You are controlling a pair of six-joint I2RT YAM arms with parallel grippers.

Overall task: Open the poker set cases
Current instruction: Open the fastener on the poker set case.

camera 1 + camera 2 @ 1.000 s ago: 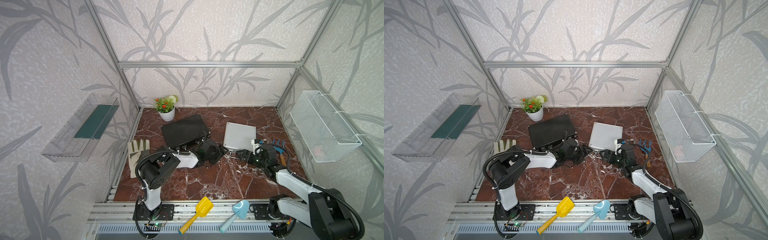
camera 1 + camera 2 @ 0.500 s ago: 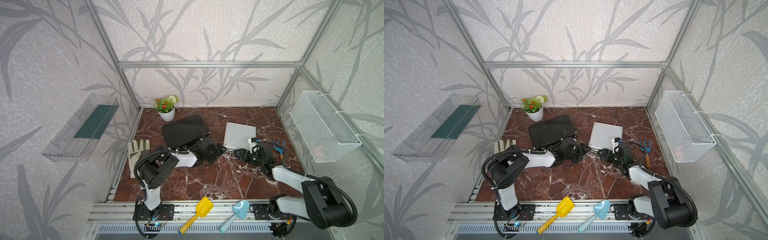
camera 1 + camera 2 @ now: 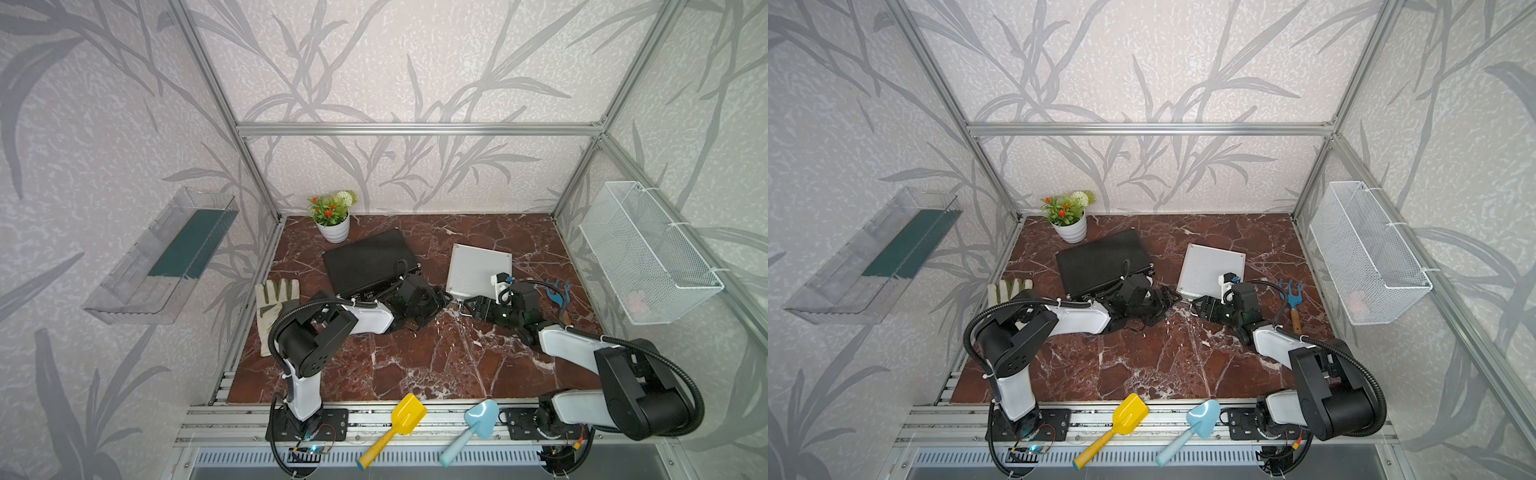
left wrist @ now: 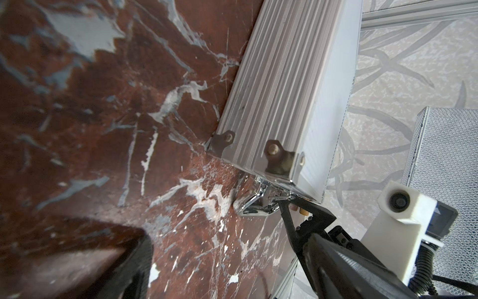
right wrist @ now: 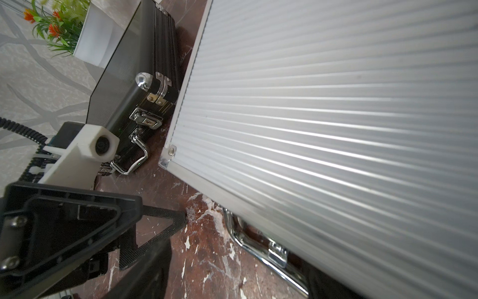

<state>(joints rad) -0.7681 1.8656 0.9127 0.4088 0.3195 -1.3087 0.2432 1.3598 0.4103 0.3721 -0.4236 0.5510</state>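
Both cases are lying flat with lids down on the red-brown marble worktop [image 3: 415,365].

The large black ribbed poker set case [image 3: 365,266] is sitting toward the back on the left arm's side, just in front of the white pot of artificial flowers [image 3: 332,220]. In the right wrist view its chrome latch [image 5: 146,120] is lying folded flat against the front wall.

The smaller silver ribbed poker set case [image 3: 478,270] is sitting beside it on the right arm's side. The two are not touching; a strip of marble is showing between them.

The left tool [image 3: 442,298] is reaching low into the gap between the two cases, near the silver case's front corner. Its jaws are standing apart, released, and gripping nothing.

The right tool [image 3: 466,304] is lying low at the silver case's front edge. Its jaws are also standing apart, released, with the case's chrome handle [image 5: 258,248] lying between them. In the left wrist view one black fingertip [image 4: 283,207] is touching the chrome hardware there.

A pale work glove [image 3: 274,299] is lying at the worktop's left edge. A blue hand rake [image 3: 557,291] is lying just beside the right arm.
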